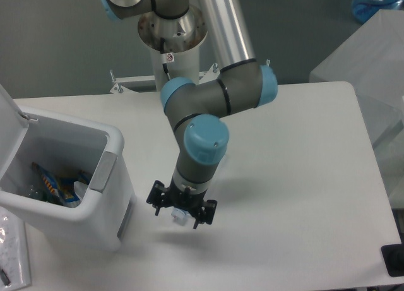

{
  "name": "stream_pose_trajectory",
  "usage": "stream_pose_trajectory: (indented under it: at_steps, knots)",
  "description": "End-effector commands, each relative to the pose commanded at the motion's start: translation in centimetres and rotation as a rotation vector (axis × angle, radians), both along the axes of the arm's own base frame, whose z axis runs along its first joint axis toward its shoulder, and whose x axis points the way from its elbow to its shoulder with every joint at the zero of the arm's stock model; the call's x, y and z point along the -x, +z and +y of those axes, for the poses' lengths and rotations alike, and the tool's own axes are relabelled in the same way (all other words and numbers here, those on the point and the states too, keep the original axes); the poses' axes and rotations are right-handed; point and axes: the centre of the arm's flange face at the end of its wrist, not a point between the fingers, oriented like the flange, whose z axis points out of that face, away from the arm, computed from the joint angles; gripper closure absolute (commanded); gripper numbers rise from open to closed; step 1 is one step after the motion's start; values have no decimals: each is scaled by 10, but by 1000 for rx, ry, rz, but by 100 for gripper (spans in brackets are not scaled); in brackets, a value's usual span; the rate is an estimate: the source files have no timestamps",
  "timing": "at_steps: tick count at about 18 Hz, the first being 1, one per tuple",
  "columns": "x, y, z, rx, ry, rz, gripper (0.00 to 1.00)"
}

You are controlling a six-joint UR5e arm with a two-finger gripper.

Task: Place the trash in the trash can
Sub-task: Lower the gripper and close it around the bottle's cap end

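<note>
The trash can (112, 196) was white with a grey tab (103, 172); inside it lay blue-and-yellow printed scraps (53, 181). The arm (218, 98) was grey with light-blue caps, its fingers (154, 196) black. The bench (297, 177) was white.
</note>
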Motion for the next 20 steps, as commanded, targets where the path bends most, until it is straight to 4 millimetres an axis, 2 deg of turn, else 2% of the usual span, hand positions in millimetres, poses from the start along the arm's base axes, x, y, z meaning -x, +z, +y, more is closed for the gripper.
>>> stream_pose_trajectory:
  at_steps: [7, 12, 13, 14, 15, 18, 20]
  knots:
    - [-3, -37, -4, 134, -59, 3, 0]
    - [-2, -50, -4, 174, -65, 20, 1]
    - [-3, -53, -4, 188, -69, 29, 5]
    - [-6, -55, -1, 197, -77, 36, 10]
    - [-6, -54, -1, 197, -77, 38, 21]
    - [-5, -52, 0, 196, -78, 39, 65]
    - [-5, -48, 0, 191, -76, 43, 85]
